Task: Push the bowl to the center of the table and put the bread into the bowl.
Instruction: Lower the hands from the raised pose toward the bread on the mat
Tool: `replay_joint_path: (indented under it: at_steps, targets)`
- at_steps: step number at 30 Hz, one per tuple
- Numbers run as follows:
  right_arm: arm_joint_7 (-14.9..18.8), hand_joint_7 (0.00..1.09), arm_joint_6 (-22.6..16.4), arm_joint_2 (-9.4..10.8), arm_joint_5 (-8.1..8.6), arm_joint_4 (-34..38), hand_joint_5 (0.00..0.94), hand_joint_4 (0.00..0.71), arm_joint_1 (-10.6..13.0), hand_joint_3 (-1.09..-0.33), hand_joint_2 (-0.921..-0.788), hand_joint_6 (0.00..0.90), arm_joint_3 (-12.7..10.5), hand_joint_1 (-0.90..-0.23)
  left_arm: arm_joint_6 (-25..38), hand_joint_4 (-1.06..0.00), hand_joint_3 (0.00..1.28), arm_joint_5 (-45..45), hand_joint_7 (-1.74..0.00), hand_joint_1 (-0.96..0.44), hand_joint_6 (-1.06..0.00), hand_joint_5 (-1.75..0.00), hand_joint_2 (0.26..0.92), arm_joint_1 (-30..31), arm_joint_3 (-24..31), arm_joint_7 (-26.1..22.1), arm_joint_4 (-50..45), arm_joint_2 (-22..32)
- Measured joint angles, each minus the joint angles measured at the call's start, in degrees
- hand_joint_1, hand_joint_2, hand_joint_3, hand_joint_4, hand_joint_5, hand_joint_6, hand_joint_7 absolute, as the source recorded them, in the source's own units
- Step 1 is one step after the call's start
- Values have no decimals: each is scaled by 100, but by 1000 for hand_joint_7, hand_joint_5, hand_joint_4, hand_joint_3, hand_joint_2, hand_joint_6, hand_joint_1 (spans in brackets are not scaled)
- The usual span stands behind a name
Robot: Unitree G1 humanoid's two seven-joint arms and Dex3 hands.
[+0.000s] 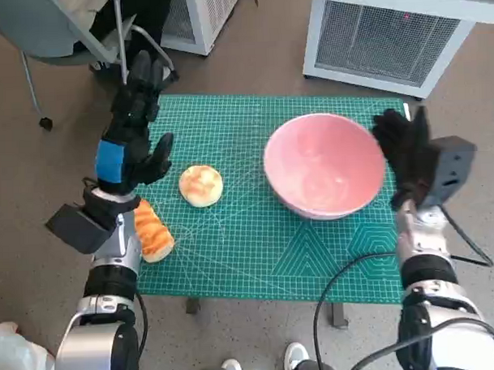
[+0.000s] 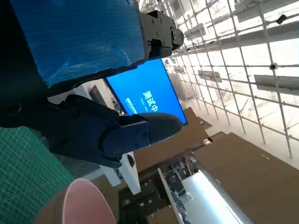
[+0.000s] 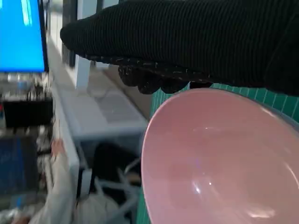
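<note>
A pink bowl (image 1: 324, 164) stands empty on the green cutting mat (image 1: 257, 249), right of the mat's middle; its rim also shows in the left wrist view (image 2: 79, 201) and it fills the right wrist view (image 3: 219, 158). My right hand (image 1: 405, 151) is upright, fingers spread, at the bowl's right rim, holding nothing. A round bread roll (image 1: 201, 186) lies left of the bowl. A longer orange-striped bread (image 1: 153, 231) lies at the mat's left edge. My left hand (image 1: 136, 128) hovers above the mat's left side, fingers apart and empty, just left of the roll.
A white grilled appliance (image 1: 396, 35) stands beyond the table at the back right, another white unit (image 1: 200, 16) at the back middle. A chair leg and a person's dark legs (image 1: 120, 27) are at the back left. A cable (image 1: 348, 295) hangs off the table's front.
</note>
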Motion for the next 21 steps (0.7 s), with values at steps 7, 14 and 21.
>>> replay_joint_path:
  at_steps: [7, 14, 21]
  targets:
    - [125, 7, -24, 169, -1, 0, 0, 210, -43, -842, -921, 278, 10, -592, 0, -114, 497, 2, -20, -701, -157, 0, 921, 85, -3, 52, -58, 40]
    - [161, 5, -23, 255, -7, 1, 0, 209, -67, -839, -921, 276, 36, -599, 1, -110, 496, 1, -16, -704, -155, 0, 921, 154, -1, 71, -118, 88]
    - [160, 5, 16, 326, -5, 2, 1, 211, -103, -821, -921, 278, 41, -606, 2, -108, 496, 2, -15, -704, -156, 0, 921, 205, 3, 140, -187, 118]
